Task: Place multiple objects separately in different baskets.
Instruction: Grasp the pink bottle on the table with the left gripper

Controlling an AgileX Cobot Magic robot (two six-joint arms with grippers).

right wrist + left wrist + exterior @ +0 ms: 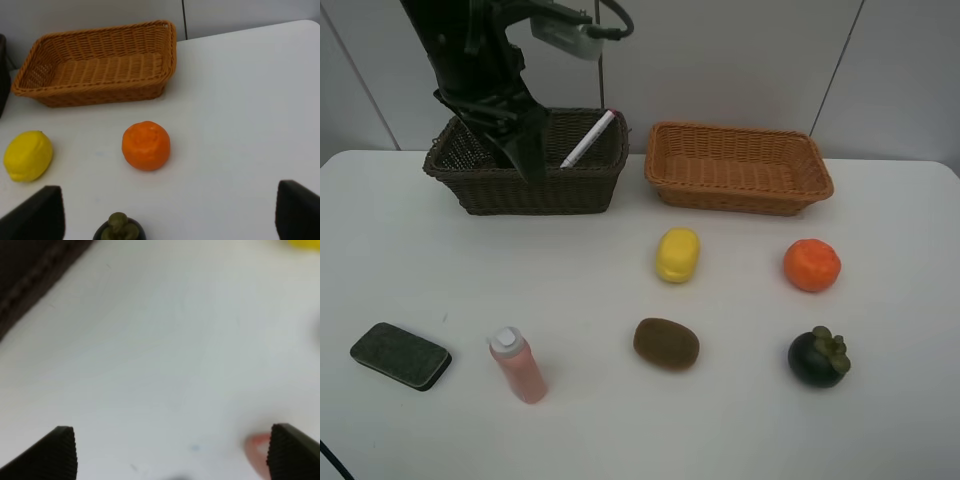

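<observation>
My left gripper (527,150) hangs over the front wall of the dark brown basket (520,192), open and empty (175,455). A white-pink marker (588,139) leans inside that basket. The green pump bottle is not in view. The light tan basket (740,195) stands empty to the right. On the table lie the lemon (677,254), orange (812,265), kiwi (666,343), mangosteen (818,358), pink white-capped bottle (518,365) and dark eraser (400,356). My right gripper (167,212) is open and empty, near the orange (145,145) and mangosteen (119,227).
The white table runs wide around the items, with a grey wall behind the baskets. The left arm blocks part of the dark basket's inside. The right wrist view also shows the tan basket (95,92) and the lemon (28,155).
</observation>
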